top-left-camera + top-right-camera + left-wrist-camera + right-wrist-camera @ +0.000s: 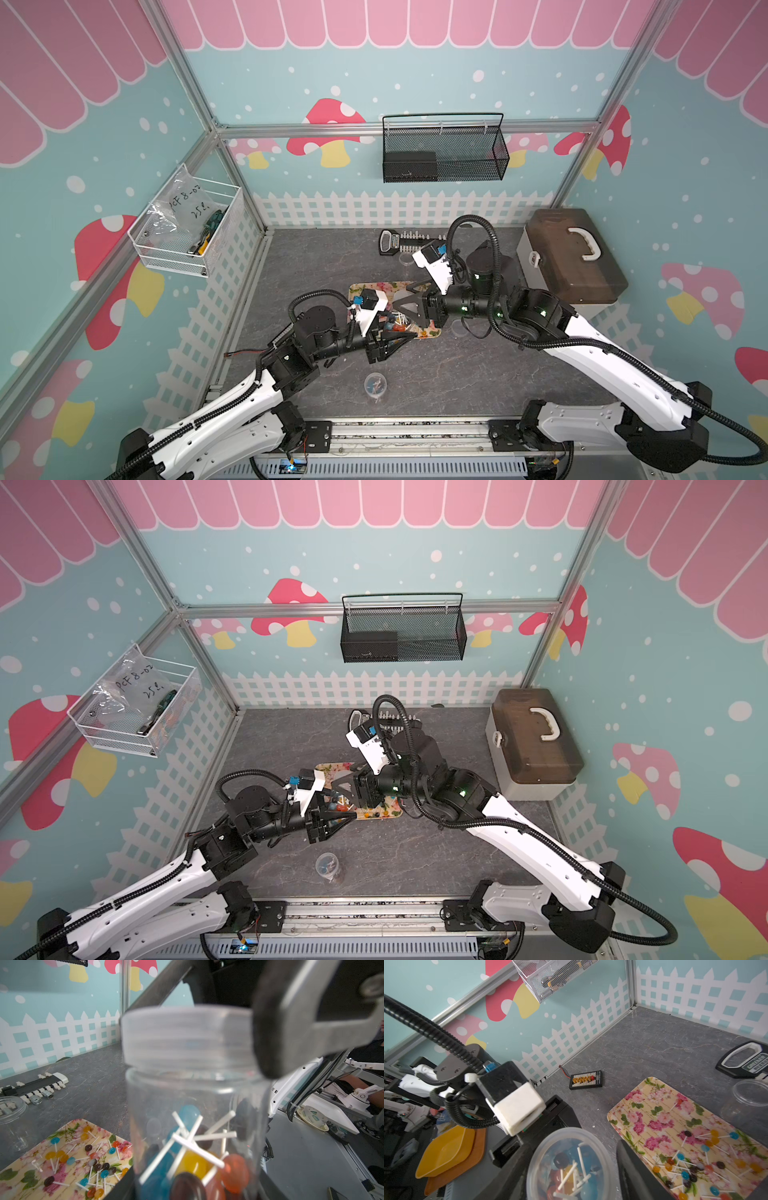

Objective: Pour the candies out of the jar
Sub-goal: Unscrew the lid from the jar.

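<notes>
Left claw [196, 1188] pinches clear cylindrical plastic jar [195, 1105] of round, white-sticked lollipops [193, 1163]; right claw [569, 1172] flanks ribbed translucent lid [187, 1036], grip unclear.

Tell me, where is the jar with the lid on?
In the left wrist view the jar sits in the left gripper, mid-table, held well above the tabletop.

Clear round jar [193, 1105]: smooth glossy plastic. Translucent screw lid [187, 1034]: frosted-looking plastic. Small round-headed candies [193, 1163]: glossy, with matt white sticks. Rectangular floral tray [643, 1105]: glossy printed surface. Grey tabletop [415, 374]: matt, stone-veined.
</notes>
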### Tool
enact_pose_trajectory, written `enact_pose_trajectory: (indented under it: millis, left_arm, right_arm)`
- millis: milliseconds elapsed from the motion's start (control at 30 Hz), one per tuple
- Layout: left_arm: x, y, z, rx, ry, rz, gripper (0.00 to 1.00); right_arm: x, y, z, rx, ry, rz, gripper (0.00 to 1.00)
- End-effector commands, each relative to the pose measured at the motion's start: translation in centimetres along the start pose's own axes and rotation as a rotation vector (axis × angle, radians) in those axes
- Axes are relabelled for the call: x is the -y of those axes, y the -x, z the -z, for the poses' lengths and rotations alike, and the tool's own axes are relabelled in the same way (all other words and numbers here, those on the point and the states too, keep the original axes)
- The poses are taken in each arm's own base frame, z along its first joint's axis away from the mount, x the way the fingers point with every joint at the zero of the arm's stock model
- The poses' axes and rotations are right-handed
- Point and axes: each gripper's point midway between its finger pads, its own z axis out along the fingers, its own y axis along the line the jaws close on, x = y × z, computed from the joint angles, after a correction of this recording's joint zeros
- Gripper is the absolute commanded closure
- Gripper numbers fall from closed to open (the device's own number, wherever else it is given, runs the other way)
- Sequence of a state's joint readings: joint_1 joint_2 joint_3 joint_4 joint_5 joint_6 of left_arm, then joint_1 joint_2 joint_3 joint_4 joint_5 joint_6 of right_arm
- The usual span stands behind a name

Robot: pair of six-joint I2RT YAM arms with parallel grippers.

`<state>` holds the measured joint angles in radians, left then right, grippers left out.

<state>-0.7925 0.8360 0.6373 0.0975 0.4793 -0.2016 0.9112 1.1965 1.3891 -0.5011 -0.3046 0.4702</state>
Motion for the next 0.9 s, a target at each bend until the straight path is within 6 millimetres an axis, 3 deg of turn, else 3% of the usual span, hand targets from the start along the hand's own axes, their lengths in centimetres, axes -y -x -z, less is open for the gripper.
enact_pose_trajectory:
  millis: [0,133,233,333,433,533,733,800,867]
  left_arm:
    - [0.2,0.9,0.1,0.031,-0.003,-0.026,0.42]
    - [0.5,1.0,0.1,0.034,-0.025,-0.02,0.42]
    - [1.1,1.1,0.1,0.029,-0.056,-0.01,0.42]
    - [1.8,1.4,0.2,0.022,-0.091,-0.007,0.42]
    - [2.4,1.6,0.3,0.01,-0.121,-0.008,0.42]
    - [2.8,1.5,0.4,-0.001,-0.137,-0.008,0.42]
    - [2.6,1.4,0.5,0.015,-0.127,-0.003,0.42]
    - [2.5,1.5,0.6,0.022,-0.114,-0.01,0.42]
    - [2.2,1.5,0.8,0.026,-0.095,-0.018,0.42]
  right_arm:
    - [-0.4,1.0,0.3,0.026,0.001,0.032,0.48]
    - [-0.4,1.3,0.4,0.036,-0.006,0.072,0.58]
    - [-1.2,1.7,0.8,0.048,0.035,0.164,0.59]
    - [-4.1,2.4,2.3,0.119,0.216,0.333,0.59]
    - [-6.8,1.9,4.5,0.184,0.385,0.55,0.54]
    - [-5.4,2.0,4.9,0.176,0.378,0.553,0.59]
    - [-4.5,1.5,4.0,0.135,0.393,0.493,0.55]
    - [-4.4,1.4,3.9,0.13,0.388,0.479,0.5]
    - [-4.2,1.6,3.9,0.132,0.372,0.459,0.35]
